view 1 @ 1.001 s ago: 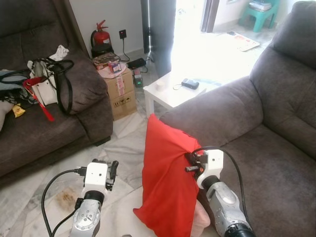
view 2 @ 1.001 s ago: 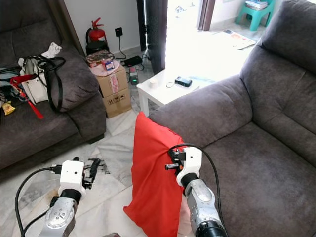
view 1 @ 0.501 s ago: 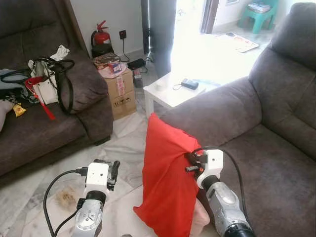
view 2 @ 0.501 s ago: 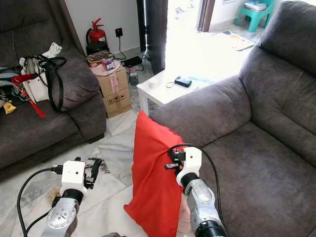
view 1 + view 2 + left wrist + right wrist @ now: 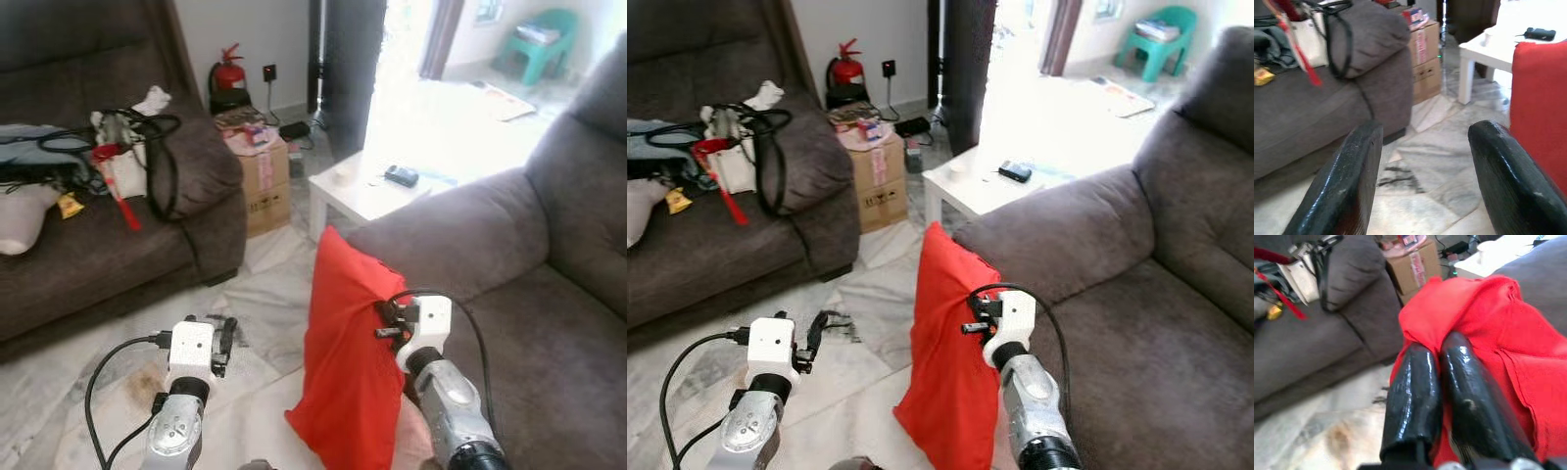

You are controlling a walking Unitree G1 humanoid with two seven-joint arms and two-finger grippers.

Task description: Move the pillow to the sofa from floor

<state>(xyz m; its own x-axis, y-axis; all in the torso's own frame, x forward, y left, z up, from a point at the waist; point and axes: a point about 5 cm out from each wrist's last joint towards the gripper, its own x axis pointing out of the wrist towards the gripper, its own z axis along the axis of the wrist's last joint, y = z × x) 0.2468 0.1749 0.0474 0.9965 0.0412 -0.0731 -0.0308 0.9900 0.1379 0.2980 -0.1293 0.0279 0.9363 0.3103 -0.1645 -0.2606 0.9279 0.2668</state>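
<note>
No legible text anywhere; cardboard box (image 5: 262, 173) bears red label and dark marks, too blurred to read.

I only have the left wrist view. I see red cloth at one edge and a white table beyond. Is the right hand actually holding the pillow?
Observer: Yes. In the right wrist view the right hand's fingers are pinched shut on a fold of the red pillow.
Operator: Where is the sofa I'm aiming for?
Observer: The grey sofa is on the robot's right, its armrest just behind the pillow.
Operator: And my left hand?
Observer: The left hand is open over the marble floor, apart from the pillow.
</note>
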